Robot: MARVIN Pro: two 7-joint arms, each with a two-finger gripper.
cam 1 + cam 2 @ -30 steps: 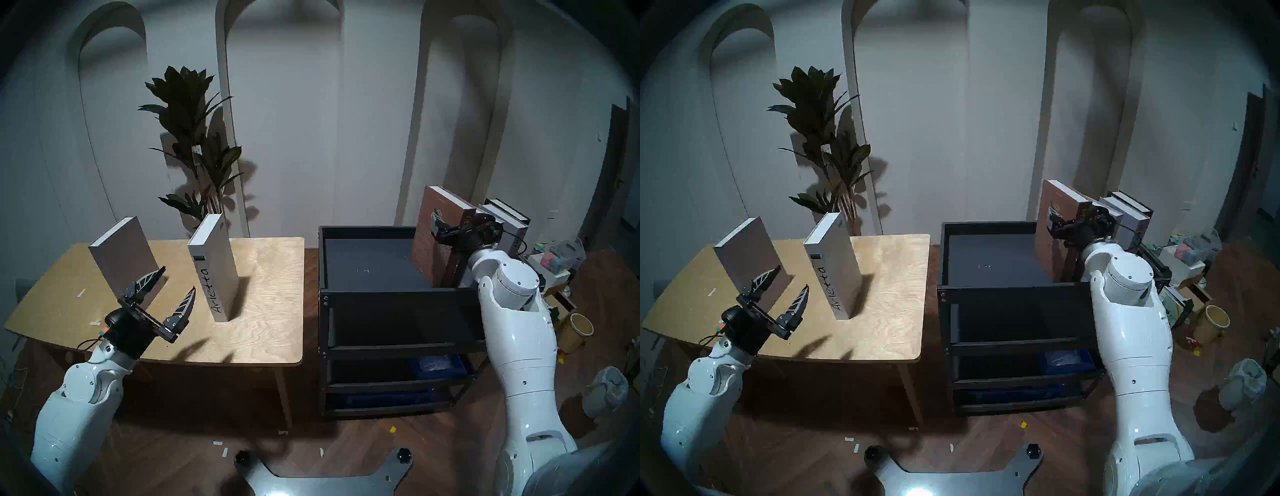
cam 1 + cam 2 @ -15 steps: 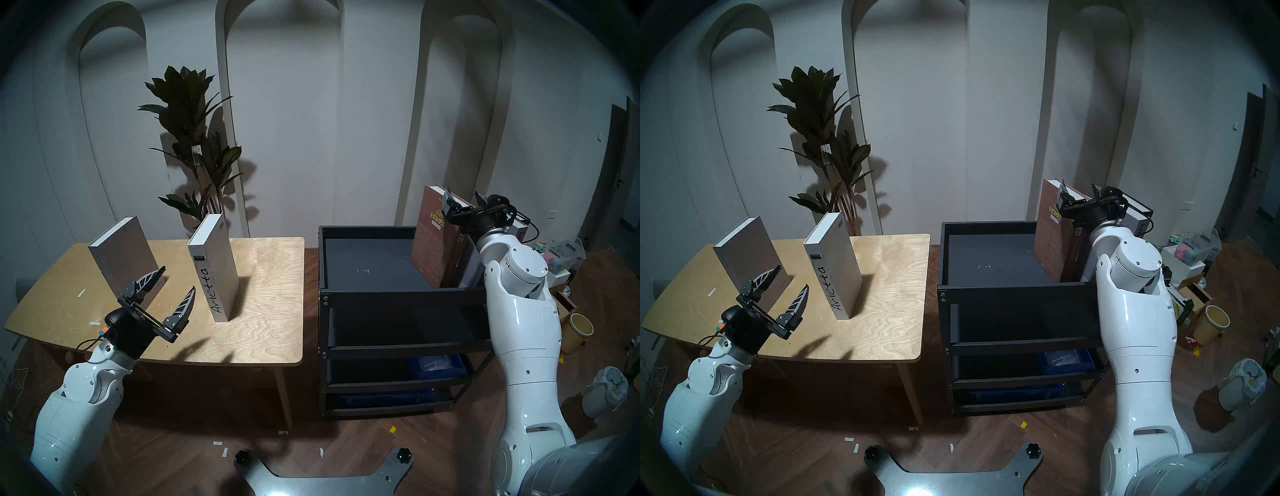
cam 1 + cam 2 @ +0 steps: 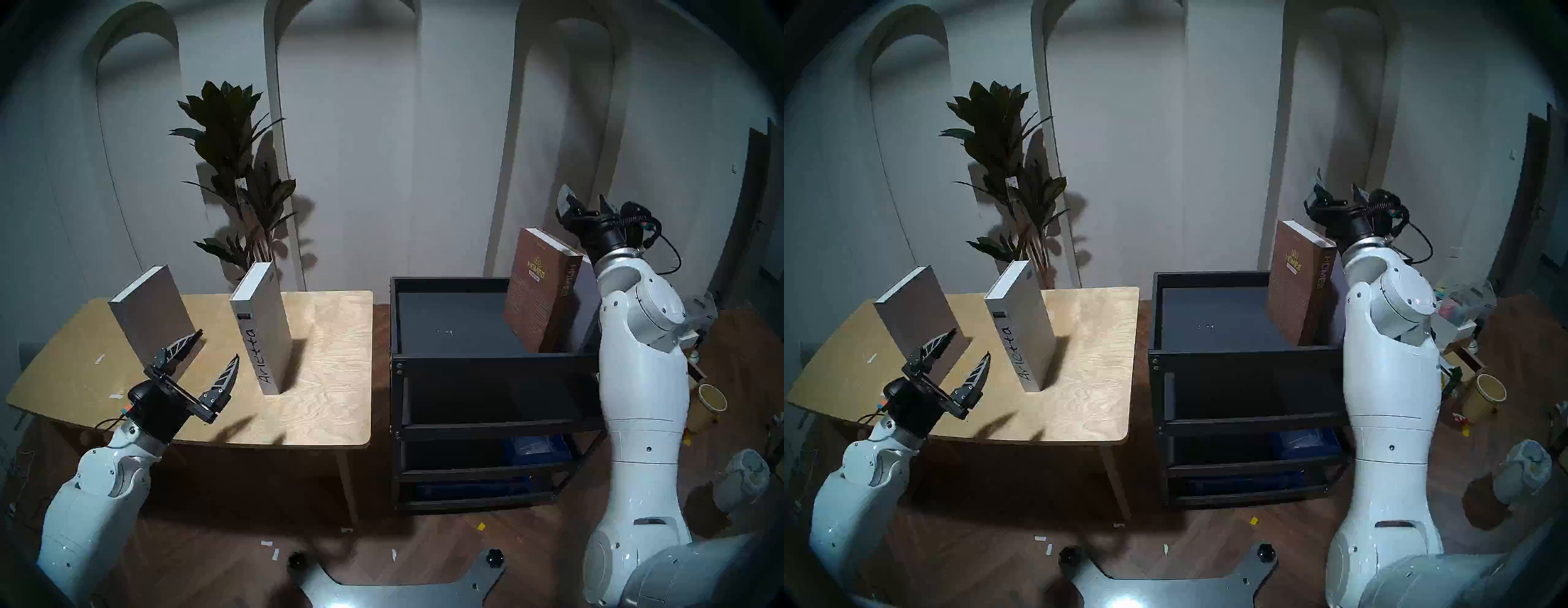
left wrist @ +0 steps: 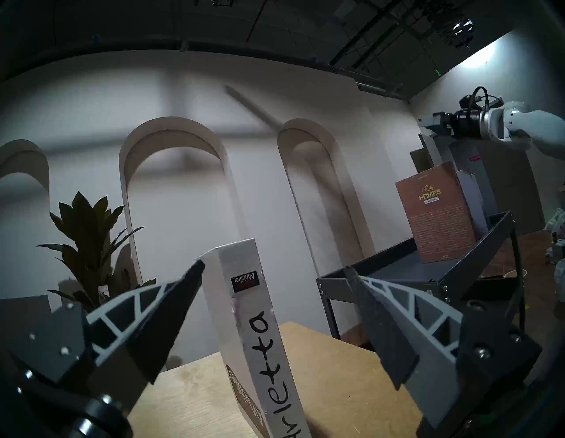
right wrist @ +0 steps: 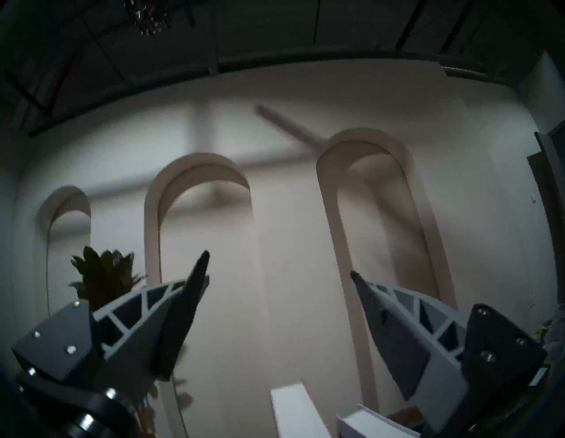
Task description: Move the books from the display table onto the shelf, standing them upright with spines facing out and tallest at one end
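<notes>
A white "Arletta" book (image 3: pixel 265 327) and a grey book (image 3: pixel 152 314) stand upright on the display table (image 3: pixel 331 382). My left gripper (image 3: pixel 218 344) hovers open just in front of them. In the left wrist view the "Arletta" spine (image 4: pixel 256 321) rises between the open fingers (image 4: pixel 153 321). A brown "HOMES" book (image 3: pixel 536 293) stands on the shelf (image 3: pixel 488 365) at its right end. My right arm hides most of the books behind it. My right gripper (image 3: pixel 583 194) is open and empty, above the "HOMES" book, pointing at the wall.
A tall potted plant (image 3: pixel 237 170) stands behind the table. A narrow floor gap separates table and shelf. Blue bins (image 3: pixel 534 450) sit on the shelf's lower tiers. A yellow cup (image 3: pixel 708 403), a bagged bin (image 3: pixel 742 479) and boxes clutter the floor at right.
My right gripper has lifted from beside the "HOMES" book's spine to above its top, staying open. The book stays upright on the shelf. The left arm has barely moved.
</notes>
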